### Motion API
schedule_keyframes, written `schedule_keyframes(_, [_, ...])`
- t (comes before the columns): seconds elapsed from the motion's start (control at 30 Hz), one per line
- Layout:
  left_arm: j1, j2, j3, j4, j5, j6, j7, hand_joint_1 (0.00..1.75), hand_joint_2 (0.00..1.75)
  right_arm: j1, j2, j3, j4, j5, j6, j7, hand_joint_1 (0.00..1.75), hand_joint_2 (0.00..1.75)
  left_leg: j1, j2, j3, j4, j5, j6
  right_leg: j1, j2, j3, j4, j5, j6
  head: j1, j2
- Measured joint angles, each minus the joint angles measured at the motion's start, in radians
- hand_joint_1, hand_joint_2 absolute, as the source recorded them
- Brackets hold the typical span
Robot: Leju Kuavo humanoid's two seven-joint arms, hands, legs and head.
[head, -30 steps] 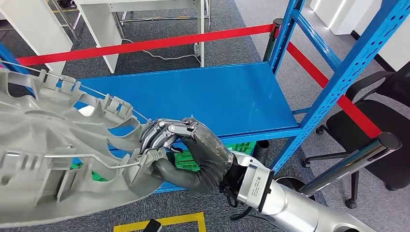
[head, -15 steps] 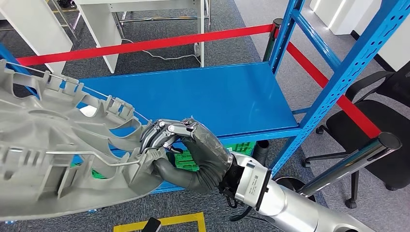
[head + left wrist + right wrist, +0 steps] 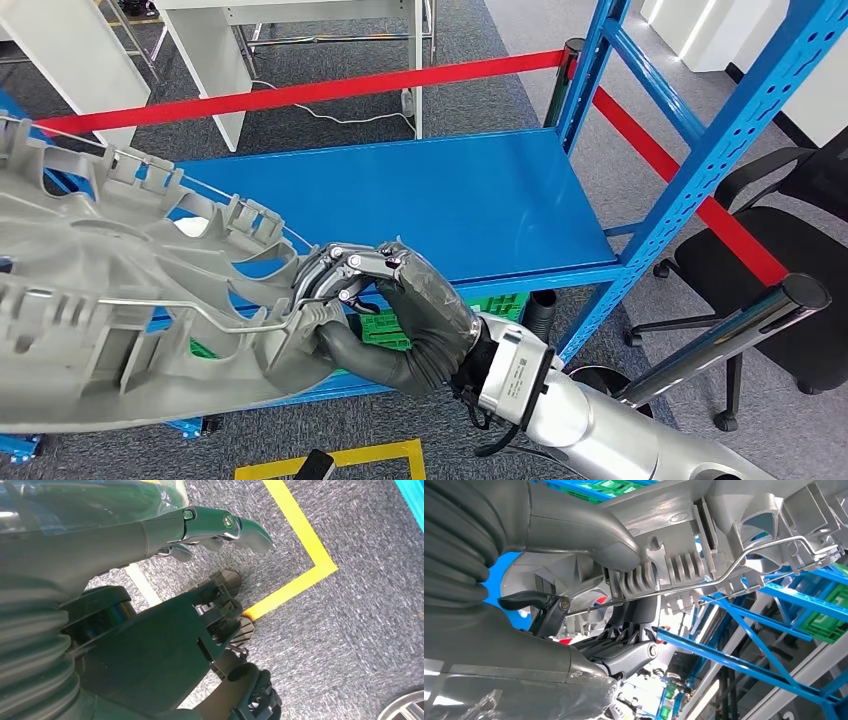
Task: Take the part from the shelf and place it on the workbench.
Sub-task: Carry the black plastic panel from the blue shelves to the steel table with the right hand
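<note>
Part (image 3: 120, 310), big and grey at the frame's left, is pinched only at its edge by the right hand (image 3: 385, 315), so it could twist loose.

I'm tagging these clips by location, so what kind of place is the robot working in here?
Probably an industrial test or workshop area: blue steel shelving, red barrier tape on posts, yellow floor marking on grey carpet. The right hand holds a grey plastic part.

We see part (image 3: 130, 300) at left, before shelf (image 3: 400, 200), its edge in right hand (image 3: 385, 315). Chair (image 3: 790, 230) right of shelf. Barrier tape (image 3: 300, 92) behind shelf. Crates (image 3: 385, 330) under shelf board.
</note>
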Motion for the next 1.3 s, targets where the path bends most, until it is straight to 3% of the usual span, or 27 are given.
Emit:
schedule_keyframes(0.43, [0.000, 0.000, 0.000, 0.000, 0.011, 0.000, -0.001, 0.00, 1.75, 0.000, 0.000, 0.000, 0.000, 0.001, -0.005, 0.014, 1.75, 1.75, 0.000, 0.000, 0.000, 0.000, 0.000, 0.000, 0.000, 0.000, 0.000, 0.000, 0.000, 0.000, 0.000, 0.000])
schedule_keyframes(0.67, [0.000, 0.000, 0.000, 0.000, 0.016, 0.000, 0.005, 0.00, 1.75, 0.002, 0.000, 0.000, 0.001, -0.004, -0.005, 0.017, 1.75, 1.75, 0.001, 0.001, 0.002, -0.002, 0.001, 0.012, -0.003, 0.001, 0.002, -0.003, -0.001, 0.008, -0.001, 0.000])
schedule_keyframes(0.73, [-0.001, -0.001, 0.000, -0.001, 0.018, 0.001, 0.005, 0.00, 1.75, 0.002, 0.000, 0.000, 0.002, -0.004, -0.006, 0.017, 1.75, 1.75, 0.010, 0.003, 0.006, -0.014, 0.009, 0.016, -0.001, 0.000, -0.010, 0.028, -0.028, 0.015, 0.001, 0.000])
schedule_keyframes(0.83, [-0.003, -0.001, 0.000, -0.003, 0.018, 0.001, 0.005, 0.00, 1.75, 0.006, 0.000, 0.000, 0.002, -0.004, -0.006, 0.017, 1.75, 1.75, 0.018, 0.005, 0.007, -0.019, 0.012, 0.018, -0.010, -0.002, -0.083, 0.190, -0.116, 0.031, 0.006, 0.000])
schedule_keyframes(0.87, [-0.003, -0.001, 0.000, -0.004, 0.018, 0.001, 0.005, 0.00, 1.75, 0.008, 0.000, 0.000, 0.003, -0.004, -0.006, 0.017, 1.75, 1.75, 0.019, 0.005, 0.007, -0.018, 0.012, 0.017, -0.015, -0.002, -0.104, 0.238, -0.129, 0.036, 0.006, 0.000])
schedule_keyframes(0.9, [-0.003, -0.001, 0.000, -0.004, 0.019, 0.001, 0.005, 0.00, 1.75, 0.010, 0.000, 0.000, 0.005, -0.004, -0.006, 0.017, 1.75, 1.75, 0.021, 0.005, 0.006, -0.017, 0.011, 0.015, -0.020, -0.003, -0.114, 0.258, -0.123, 0.041, 0.006, 0.000])
schedule_keyframes(0.93, [-0.003, -0.001, 0.000, -0.004, 0.020, 0.002, 0.005, 0.00, 1.75, 0.011, 0.000, 0.001, 0.006, -0.004, -0.006, 0.018, 1.75, 1.75, 0.024, 0.005, 0.006, -0.014, 0.011, 0.012, -0.025, -0.004, -0.106, 0.241, -0.099, 0.047, 0.006, 0.000])
schedule_keyframes(1.0, [-0.003, 0.000, 0.000, -0.005, 0.021, 0.002, 0.005, 0.00, 1.75, 0.011, 0.000, 0.001, 0.007, -0.004, -0.005, 0.018, 1.75, 1.75, 0.030, 0.004, 0.003, -0.003, 0.006, 0.000, -0.034, -0.005, -0.049, 0.127, -0.033, 0.059, 0.006, 0.000])
schedule_keyframes(1.03, [-0.004, 0.000, 0.000, -0.005, 0.022, 0.002, 0.005, 0.00, 1.75, 0.011, 0.000, 0.001, 0.007, -0.004, -0.005, 0.018, 1.75, 1.75, 0.032, 0.004, 0.000, 0.002, 0.004, -0.009, -0.035, -0.004, -0.022, 0.073, -0.012, 0.059, 0.006, 0.000])
schedule_keyframes(1.1, [-0.005, 0.000, 0.000, -0.005, 0.023, 0.002, 0.004, 0.00, 1.75, 0.011, 0.000, 0.001, 0.008, -0.004, -0.005, 0.018, 1.75, 1.75, 0.033, 0.002, -0.006, 0.009, 0.008, -0.026, -0.031, 0.000, -0.003, 0.025, -0.001, 0.050, 0.007, 0.000])
schedule_keyframes(1.2, [-0.004, 0.000, 0.000, -0.005, 0.026, 0.002, 0.002, 0.00, 1.75, 0.011, 0.000, 0.001, 0.008, -0.004, -0.006, 0.019, 1.75, 1.75, 0.037, 0.001, -0.015, 0.012, 0.012, -0.046, -0.027, 0.000, -0.019, 0.022, 0.013, 0.018, 0.005, 0.000])
schedule_keyframes(1.23, [-0.003, 0.000, 0.000, -0.005, 0.028, 0.002, 0.002, 0.00, 1.75, 0.011, 0.000, 0.001, 0.008, -0.004, -0.007, 0.019, 1.75, 1.75, 0.039, 0.002, -0.021, 0.025, -0.005, -0.050, -0.027, -0.002, -0.025, 0.020, 0.019, 0.008, 0.003, 0.000])
schedule_keyframes(1.3, [-0.002, 0.000, 0.000, -0.005, 0.030, 0.002, 0.001, 0.00, 1.75, 0.011, 0.002, 0.001, 0.008, -0.005, -0.008, 0.019, 1.75, 1.75, 0.039, 0.003, -0.051, 0.119, -0.086, -0.054, -0.025, -0.005, -0.038, 0.018, 0.032, -0.009, -0.004, 0.000])
